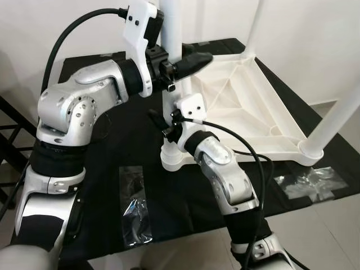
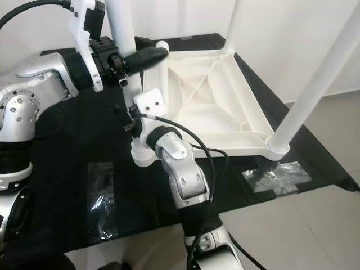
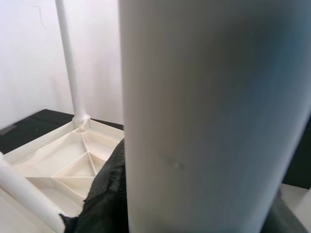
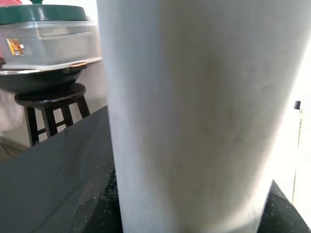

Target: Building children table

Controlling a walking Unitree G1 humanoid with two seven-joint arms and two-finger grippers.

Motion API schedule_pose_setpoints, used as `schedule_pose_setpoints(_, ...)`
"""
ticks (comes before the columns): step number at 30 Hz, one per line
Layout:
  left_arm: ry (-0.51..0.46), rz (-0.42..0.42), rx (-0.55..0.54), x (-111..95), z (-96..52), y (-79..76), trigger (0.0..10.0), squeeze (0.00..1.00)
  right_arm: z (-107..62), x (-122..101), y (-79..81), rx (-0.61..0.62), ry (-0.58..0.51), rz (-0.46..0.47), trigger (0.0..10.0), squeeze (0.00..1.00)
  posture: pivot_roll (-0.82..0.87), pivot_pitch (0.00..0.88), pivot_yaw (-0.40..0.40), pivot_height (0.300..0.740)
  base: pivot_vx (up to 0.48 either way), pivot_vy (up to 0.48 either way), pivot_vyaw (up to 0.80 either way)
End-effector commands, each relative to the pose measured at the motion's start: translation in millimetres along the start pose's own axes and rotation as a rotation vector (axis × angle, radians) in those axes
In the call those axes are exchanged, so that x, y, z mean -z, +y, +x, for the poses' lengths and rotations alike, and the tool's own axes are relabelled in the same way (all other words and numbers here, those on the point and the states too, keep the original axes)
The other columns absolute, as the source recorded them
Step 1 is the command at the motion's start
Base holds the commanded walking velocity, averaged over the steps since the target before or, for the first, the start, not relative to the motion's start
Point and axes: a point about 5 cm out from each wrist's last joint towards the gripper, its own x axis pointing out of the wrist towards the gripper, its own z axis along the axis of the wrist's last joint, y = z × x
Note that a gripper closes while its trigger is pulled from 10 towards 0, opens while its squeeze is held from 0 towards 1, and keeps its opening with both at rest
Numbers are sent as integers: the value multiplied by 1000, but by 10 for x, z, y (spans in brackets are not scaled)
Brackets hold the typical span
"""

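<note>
A white children's table top [image 1: 236,95] lies upside down on a black cloth [image 1: 112,163]. Three white legs stand up from its corners. The near-left leg [image 1: 171,34] is held by both grippers. My left gripper [image 1: 180,64] is shut around it high up, one black finger [image 1: 197,59] reaching past its right side. My right gripper [image 1: 169,126] is shut on the same leg lower down, just above its socket [image 1: 171,160]. In both wrist views this leg [image 3: 209,116] [image 4: 194,111] stands very close, with dark finger pads [image 3: 104,194] beside it.
Another leg [image 1: 254,25] rises at the far corner and one [image 1: 337,115] at the near right. Clear plastic bags [image 1: 135,205] [image 1: 309,183] lie on the cloth. A black rack [image 1: 8,129] stands left. A stool [image 4: 48,104] carries a lidded plastic box [image 4: 48,34].
</note>
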Motion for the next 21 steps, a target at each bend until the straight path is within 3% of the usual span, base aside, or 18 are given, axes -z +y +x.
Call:
schedule_pose_setpoints(1,-1,5,70,-18,47,-96,0,0,3,158,-38,76,87,57,0,0,51,163,22,740,0,0,0)
schedule_pose_setpoints(3,0,5,74,-18,47,-100,0,0,-7,148,-36,81,90,55,0,0,51,163,22,740,0,0,0)
schedule_pose_setpoints(4,3,5,77,-12,47,-106,0,0,-14,135,-38,83,93,52,5961,0,52,164,22,740,0,0,0)
schedule_pose_setpoints(5,3,5,77,-12,47,-106,0,0,-14,135,-38,83,93,52,5961,0,52,164,22,740,0,0,0)
schedule_pose_setpoints(6,9,5,83,-1,46,-114,0,0,-49,70,-15,100,107,52,10000,0,52,164,22,740,0,0,0)
schedule_pose_setpoints(9,14,4,93,4,50,-124,0,0,-33,-48,-20,15,69,32,10000,0,56,164,22,740,0,0,0)
schedule_pose_setpoints(10,16,4,97,5,52,-129,0,0,-22,-118,-43,-51,33,23,10000,1000,57,165,22,740,0,0,0)
schedule_pose_setpoints(11,19,5,101,7,54,-133,0,0,-12,-182,-69,-131,3,32,10000,1000,58,166,21,740,0,0,0)
schedule_pose_setpoints(14,20,5,104,8,56,-135,0,0,-4,-239,-95,-209,-24,48,10000,1000,59,166,21,740,0,0,0)
schedule_pose_setpoints(17,22,6,113,8,58,-146,0,0,-9,-420,-287,-447,-79,22,10000,1000,62,167,22,740,0,0,0)
schedule_pose_setpoints(18,23,7,115,8,58,-149,0,0,-10,-464,-370,-504,-81,-11,10000,0,68,168,22,740,0,0,0)
schedule_pose_setpoints(20,23,7,115,8,58,-149,0,0,-10,-464,-370,-504,-81,-11,10000,0,68,168,22,740,0,0,0)
schedule_pose_setpoints(21,24,8,118,9,57,-154,0,0,-32,-481,-444,-601,-69,-34,10000,0,71,167,22,740,0,0,0)
